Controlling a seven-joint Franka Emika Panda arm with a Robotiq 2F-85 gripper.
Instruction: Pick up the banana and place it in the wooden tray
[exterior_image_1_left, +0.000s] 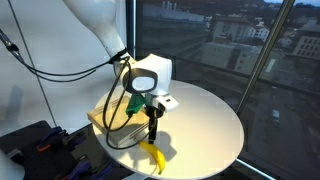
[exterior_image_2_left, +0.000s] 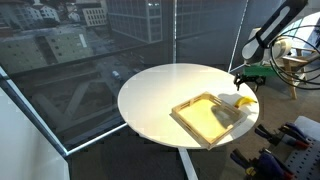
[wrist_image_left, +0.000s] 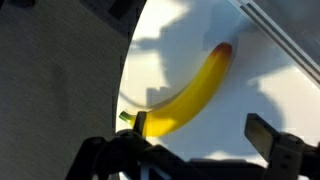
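Tall windows over a city at dusk stand behind the round white worktop (exterior_image_1_left: 212, 118). The banana (exterior_image_1_left: 152, 158) lies flat on it close to the near edge, just outside the wooden tray (exterior_image_2_left: 190, 107). The pincer (exterior_image_1_left: 153, 134) hangs over the fruit with its jaws apart and nothing between them. In the wrist view the banana (wrist_image_left: 195, 92) runs diagonally, one finger (wrist_image_left: 140, 123) near its stem. I would centre on the thick middle, square the jaws across the curve, come straight down and close gently, since a nudge could push it off the edge.
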